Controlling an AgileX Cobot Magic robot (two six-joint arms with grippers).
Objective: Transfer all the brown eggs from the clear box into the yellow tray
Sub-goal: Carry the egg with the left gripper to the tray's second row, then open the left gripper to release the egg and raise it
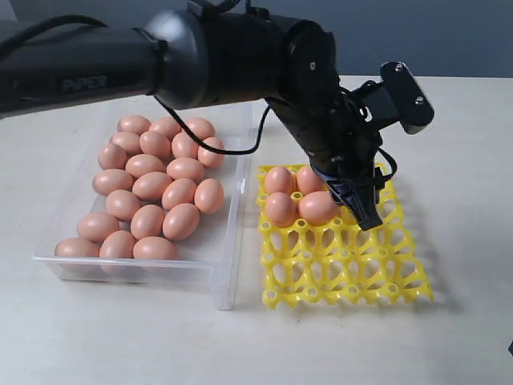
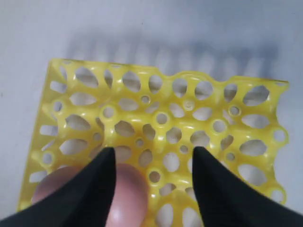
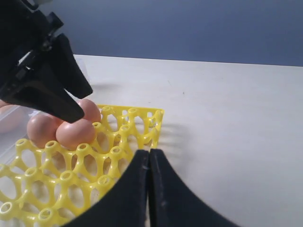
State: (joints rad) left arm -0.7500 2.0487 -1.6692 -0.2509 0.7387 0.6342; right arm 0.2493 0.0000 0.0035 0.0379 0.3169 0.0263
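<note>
The clear box (image 1: 228, 277) on the left holds several brown eggs (image 1: 151, 186). To its right, the yellow tray (image 1: 345, 265) has several brown eggs (image 1: 318, 207) in its far-left cups. My left gripper (image 1: 358, 207) reaches across and hangs just over the tray beside those eggs. Seen from the left wrist, the left gripper (image 2: 154, 156) is open above the tray (image 2: 165, 109). One egg (image 2: 129, 194) sits in a cup against one finger and is not gripped. My right gripper (image 3: 149, 153) is shut and empty, well off to the right of the tray.
The pale tabletop (image 1: 465, 160) stretches to the right of the tray and in front of both containers. The left arm's black body (image 1: 224, 56) spans the scene above the box. From the right wrist, the left gripper (image 3: 52, 90) shows over the eggs (image 3: 75, 133).
</note>
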